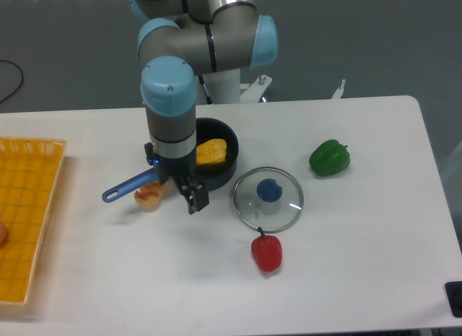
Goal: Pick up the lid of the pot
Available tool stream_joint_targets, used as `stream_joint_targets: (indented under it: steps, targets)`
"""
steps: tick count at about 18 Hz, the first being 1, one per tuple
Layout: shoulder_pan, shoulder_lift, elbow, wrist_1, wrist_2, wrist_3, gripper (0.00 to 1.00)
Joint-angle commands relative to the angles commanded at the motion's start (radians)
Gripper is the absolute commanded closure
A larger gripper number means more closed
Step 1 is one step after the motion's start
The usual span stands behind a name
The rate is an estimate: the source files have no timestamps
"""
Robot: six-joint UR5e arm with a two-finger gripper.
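Your black two-fingered end effector (180, 191) hangs open; the round clear-glass, blue-knobbed pot lid (269, 194) lies on the white bench (368, 256), grasp and lift both remaining.

From the view's centre, a green bell pepper (330, 158) sits at three o'clock, a dark-stemmed red vegetable (267, 255) at five, a yellow-orange basket (29, 199) between eight and nine.

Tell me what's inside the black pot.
Inside the black pot sits a yellow object, too hidden to name. The robot arm covers the picture-left part of the pot, so anything there, or beneath the yellow object, cannot be seen.
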Motion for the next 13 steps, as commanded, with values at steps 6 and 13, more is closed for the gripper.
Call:
stream_joint_targets:
  steps: [6, 13]
  targets:
    - [-0.002, -0.002, -0.003, 0.0, 0.0, 0.011, 0.0]
    - [-0.006, -0.003, -0.029, 0.002, 0.003, 0.005, 0.0]
